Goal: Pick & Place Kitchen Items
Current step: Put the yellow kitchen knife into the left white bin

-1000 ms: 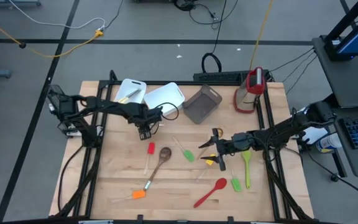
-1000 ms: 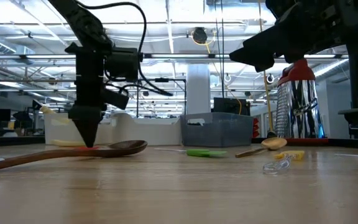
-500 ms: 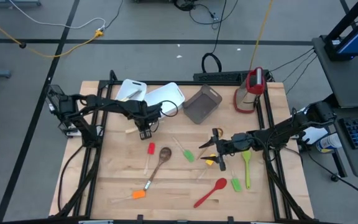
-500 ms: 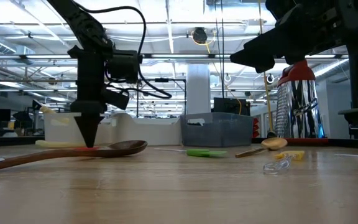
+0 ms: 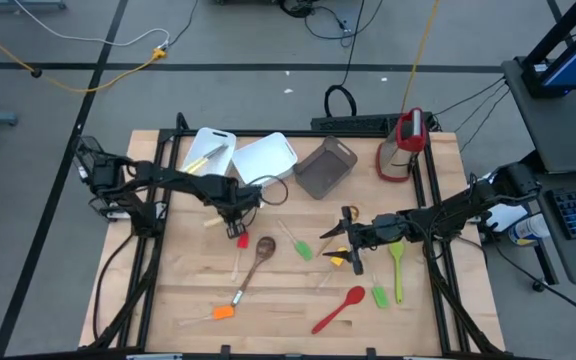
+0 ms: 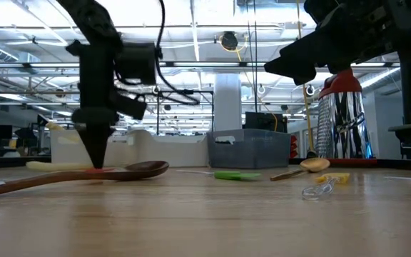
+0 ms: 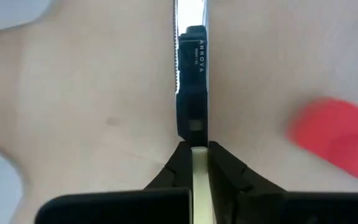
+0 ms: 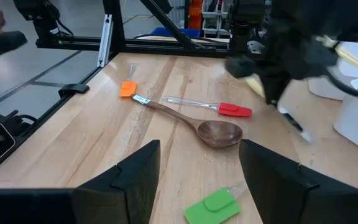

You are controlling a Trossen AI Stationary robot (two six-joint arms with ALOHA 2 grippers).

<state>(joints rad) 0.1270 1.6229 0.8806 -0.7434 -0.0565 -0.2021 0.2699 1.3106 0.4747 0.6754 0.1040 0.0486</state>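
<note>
Far left on the pale wooden table [image 5: 178,290], the left gripper [image 6: 95,158] pointed straight down, its fingers [image 7: 179,163] pressed together on the cream handle of a knife [image 7: 191,81] with a black collar and a serrated steel blade. The tip was at the tabletop, and the knife reached out beyond the fingertips, close over the wood. Just beside it lay a small red spatula with a clear handle [image 5: 242,240]. Behind the gripper, at the table's far edge, stood two white rectangular bins [image 5: 265,158], and right of them a grey rectangular bin [image 5: 326,167].

Toward the middle lay a brown wooden spoon [image 5: 258,258], bowl pointing away from the front edge. A small orange spatula [image 5: 224,312] sat near its handle end. Next came a small green spatula [image 5: 302,247], and nearer the front a red spoon [image 5: 340,308].

Further right, the right gripper [image 8: 201,162] hung above the table with its fingers [image 8: 135,180] spread wide and nothing between them. A small yellow spatula [image 5: 338,260] lay beneath it. Beyond were a green spoon [image 5: 397,265] and a second small green spatula [image 5: 379,296]. A red-and-silver appliance [image 5: 403,140] stood at the far right corner.
</note>
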